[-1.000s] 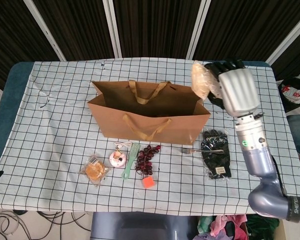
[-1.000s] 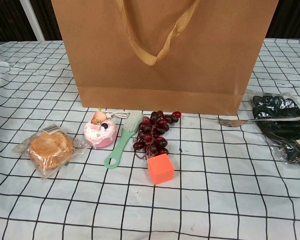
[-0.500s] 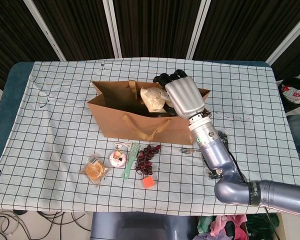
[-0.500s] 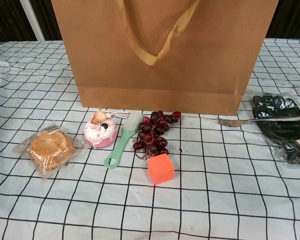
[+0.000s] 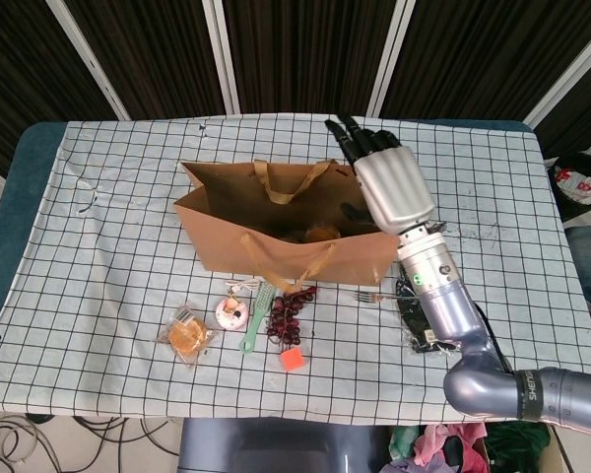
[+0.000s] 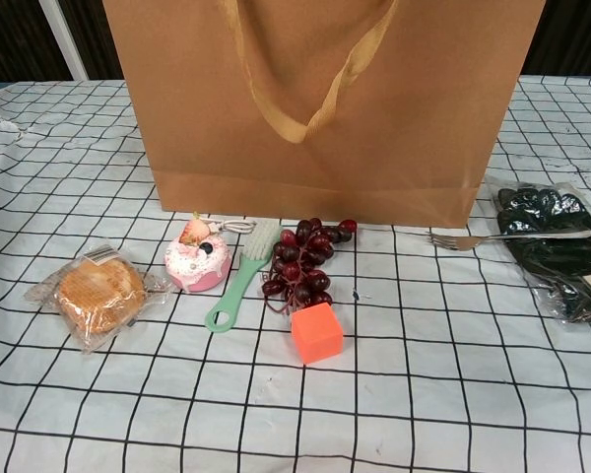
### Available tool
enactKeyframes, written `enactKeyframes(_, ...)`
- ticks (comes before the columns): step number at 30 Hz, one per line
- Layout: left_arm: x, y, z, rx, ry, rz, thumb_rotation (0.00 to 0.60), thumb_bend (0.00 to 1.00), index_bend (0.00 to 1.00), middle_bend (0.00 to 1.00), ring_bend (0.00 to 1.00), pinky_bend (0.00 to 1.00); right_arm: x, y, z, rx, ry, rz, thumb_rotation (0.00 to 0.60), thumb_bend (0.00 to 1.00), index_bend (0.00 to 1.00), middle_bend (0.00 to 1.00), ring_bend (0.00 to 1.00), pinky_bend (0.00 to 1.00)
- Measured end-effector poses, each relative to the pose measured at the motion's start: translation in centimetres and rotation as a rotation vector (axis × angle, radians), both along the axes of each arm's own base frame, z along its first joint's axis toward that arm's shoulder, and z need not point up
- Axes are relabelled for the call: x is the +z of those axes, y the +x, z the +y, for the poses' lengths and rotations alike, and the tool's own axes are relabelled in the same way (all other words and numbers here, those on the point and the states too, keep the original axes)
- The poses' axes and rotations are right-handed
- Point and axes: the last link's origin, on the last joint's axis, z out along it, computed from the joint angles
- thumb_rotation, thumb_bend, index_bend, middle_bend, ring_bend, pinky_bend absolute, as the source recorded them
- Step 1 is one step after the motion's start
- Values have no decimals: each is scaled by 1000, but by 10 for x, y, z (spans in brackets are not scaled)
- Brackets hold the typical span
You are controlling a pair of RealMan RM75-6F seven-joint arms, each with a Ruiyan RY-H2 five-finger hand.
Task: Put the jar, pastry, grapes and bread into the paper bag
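Right hand (image 5: 389, 187) is over the right end of the paper bag (image 5: 276, 251), fingers (image 5: 355, 138) spread wide and holding nothing. Bread (image 5: 320, 234) is inside the bag. Grapes (image 6: 305, 264), pastry (image 6: 198, 262) and the wrapped bun (image 6: 98, 292) sit near on the worktop (image 6: 473, 374).

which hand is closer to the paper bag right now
Right. The right hand hovers open over the right end of the paper bag. The left hand just shows a fingertip at the left edge of the head view.
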Motion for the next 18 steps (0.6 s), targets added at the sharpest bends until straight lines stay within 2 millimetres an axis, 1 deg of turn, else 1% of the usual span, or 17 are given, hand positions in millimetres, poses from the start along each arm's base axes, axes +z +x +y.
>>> enactKeyframes(3,-1,0,0,0,-1,1,600,105,148,69,28,123,24,-15,5,-32,-93,-16,600,122,64,112,234,234)
enactKeyframes(4,-1,1,0,-1,-1,2,600,105,148,69,28,122,34,-25,7,-55,-133,-19,600,125,68,136,241,234)
enactKeyframes(6,-2,1,-1,-2,-4,4,600,105,148,69,28,122,50,-41,10,-99,-189,-15,600,127,73,167,250,234)
enactKeyframes(7,-2,1,-1,-3,-6,4,600,105,148,69,28,122,58,-52,13,-131,-216,-4,600,127,75,172,260,234)
enactKeyframes(9,-3,2,-1,-5,-10,7,600,105,148,69,28,123,69,-71,16,-188,-242,26,600,128,75,172,277,234)
enactKeyframes(10,-4,2,-1,-5,-11,8,600,105,148,69,28,123,74,-84,19,-230,-251,55,600,129,75,173,283,234)
enactKeyframes(14,-6,3,-1,-5,-16,13,600,105,148,69,29,127,81,-124,32,-358,-220,184,600,133,75,191,283,234)
enactKeyframes(18,-7,3,-1,-5,-14,14,600,106,148,69,28,128,70,-155,46,-453,-101,296,600,136,87,197,283,234)
